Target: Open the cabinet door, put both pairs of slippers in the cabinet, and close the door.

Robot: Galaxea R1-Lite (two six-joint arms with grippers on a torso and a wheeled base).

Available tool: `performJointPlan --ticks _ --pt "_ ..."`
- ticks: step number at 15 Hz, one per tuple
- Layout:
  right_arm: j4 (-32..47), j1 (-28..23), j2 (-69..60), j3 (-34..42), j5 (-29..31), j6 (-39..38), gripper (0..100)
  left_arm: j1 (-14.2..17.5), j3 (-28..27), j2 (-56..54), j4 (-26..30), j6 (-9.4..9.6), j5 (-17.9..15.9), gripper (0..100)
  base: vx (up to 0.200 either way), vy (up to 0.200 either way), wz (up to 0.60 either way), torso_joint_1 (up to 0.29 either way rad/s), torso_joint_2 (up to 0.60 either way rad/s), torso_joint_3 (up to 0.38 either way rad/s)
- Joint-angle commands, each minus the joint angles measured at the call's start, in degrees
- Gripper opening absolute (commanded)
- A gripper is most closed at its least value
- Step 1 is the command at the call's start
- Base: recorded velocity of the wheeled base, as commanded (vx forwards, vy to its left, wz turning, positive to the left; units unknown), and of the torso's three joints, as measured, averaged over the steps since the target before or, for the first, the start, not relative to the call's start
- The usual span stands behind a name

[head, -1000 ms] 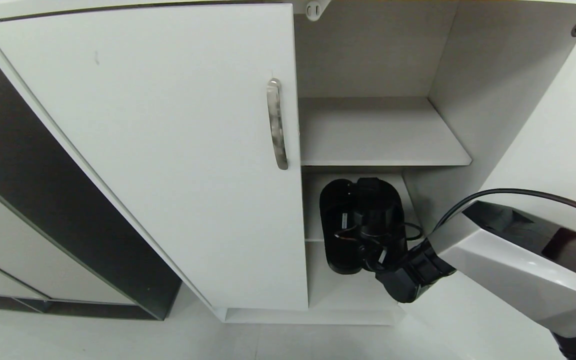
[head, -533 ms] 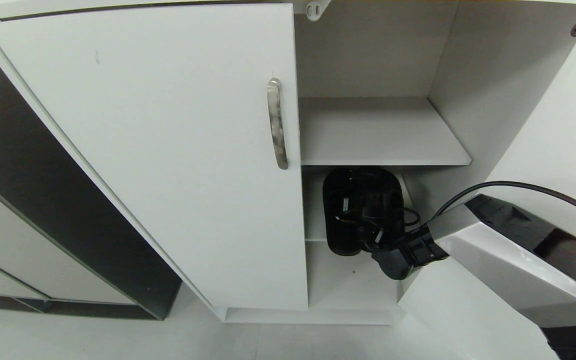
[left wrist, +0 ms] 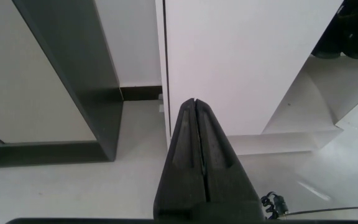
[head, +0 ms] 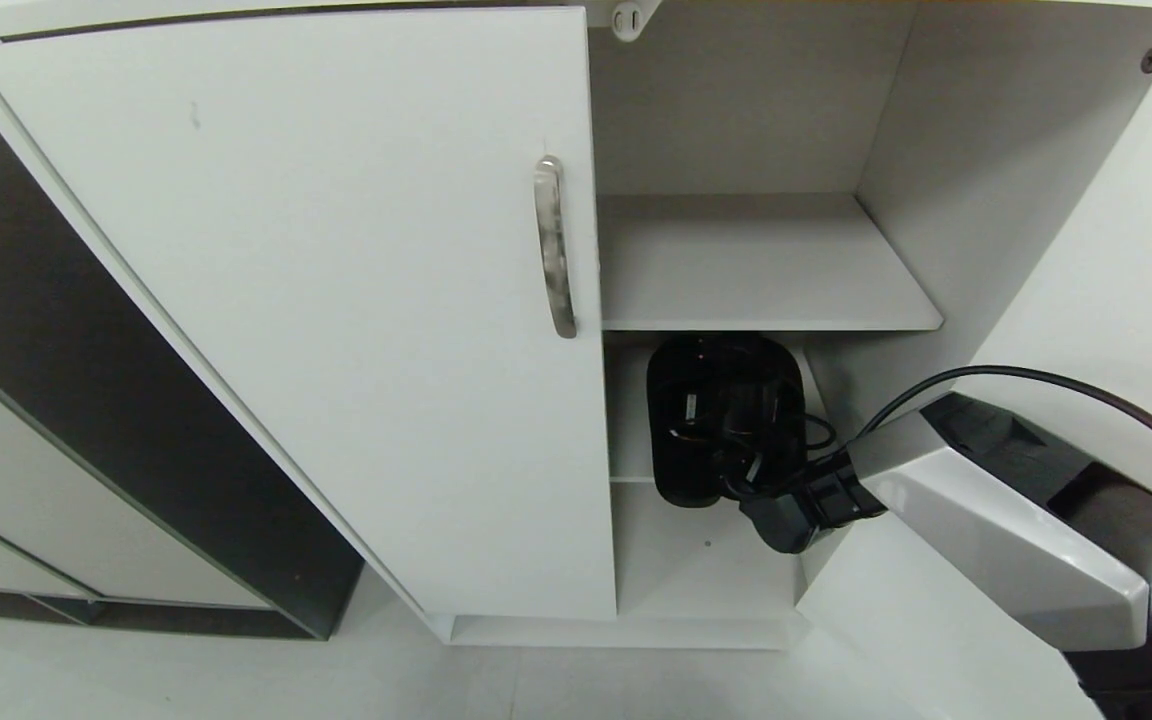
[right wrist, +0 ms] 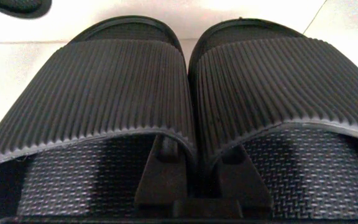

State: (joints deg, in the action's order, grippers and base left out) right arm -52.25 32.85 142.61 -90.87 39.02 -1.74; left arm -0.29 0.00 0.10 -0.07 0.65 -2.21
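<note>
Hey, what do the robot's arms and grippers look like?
The right arm has a glossy white angular shell with black sections, a black wrist and a black cable looping over it. The right gripper has flat matte black fingers. The left gripper is black, with two tapered fingers.

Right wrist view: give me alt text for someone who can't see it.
Two black slippers with ribbed straps sit side by side over a white shelf, the fingers clamped on their inner edges under the straps.
</note>
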Motion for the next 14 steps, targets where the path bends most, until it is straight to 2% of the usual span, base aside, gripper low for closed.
performJointPlan --ticks 1,3,4,8,11,14 --pt "-0.05 0.02 0.30 -0.01 0.00 -0.01 0 -0.06 0.00 0.08 -0.01 0.06 0.01 0 0.000 0.000 0.00 0.000 0.00 0.000" --pt "-0.05 0.02 0.39 0.17 0.00 -0.01 0 -0.06 0.00 0.08 -0.01 0.06 0.01 0 0.000 0.000 0.00 0.000 0.00 0.000" --pt "-0.05 0.02 0.39 0.17 0.00 -0.01 100 -0.06 0.00 0.08 -0.01 0.06 0.01 0 0.000 0.000 0.00 0.000 0.00 0.000" --pt "-0.31 0.02 -0.49 2.98 0.00 -0.01 100 -0.06 0.00 0.08 -0.01 0.06 0.01 0 0.000 0.000 0.00 0.000 0.00 0.000" --pt "-2.59 1.34 -5.32 11.42 0.00 -0.45 100 -0.06 0.00 0.08 -0.01 0.06 0.01 0 0.000 0.000 0.00 0.000 0.00 0.000" --pt "-7.43 3.88 -11.30 23.54 0.09 -0.54 100 -0.06 0.00 0.08 -0.01 0.14 0.01 0 0.000 0.000 0.00 0.000 0.00 0.000"
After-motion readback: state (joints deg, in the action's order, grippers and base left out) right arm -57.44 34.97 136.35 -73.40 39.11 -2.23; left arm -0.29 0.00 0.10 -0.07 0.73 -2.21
